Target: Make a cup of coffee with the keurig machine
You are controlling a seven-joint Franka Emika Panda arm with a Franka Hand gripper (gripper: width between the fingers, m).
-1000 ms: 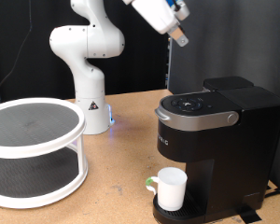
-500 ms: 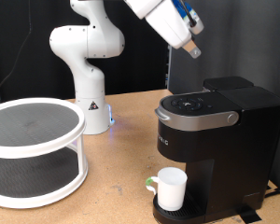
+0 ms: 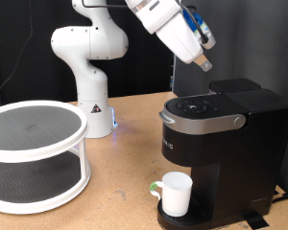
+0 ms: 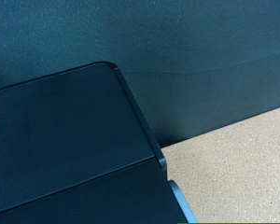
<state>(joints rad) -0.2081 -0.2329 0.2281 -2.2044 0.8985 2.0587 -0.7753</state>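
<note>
My gripper [image 3: 205,65] hangs above the keurig machine [image 3: 221,144], fingers' spread I cannot tell; a misjudged descent could jolt it and tip the cup [image 3: 175,194]

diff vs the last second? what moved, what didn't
The gripper swung toward the exterior view's right and came down, from near the top edge to just above the back of the keurig machine. It holds nothing visible, and nothing was grasped or released. The cup under the spout, the machine's shut lid and the white two-tier rack stayed put.
</note>
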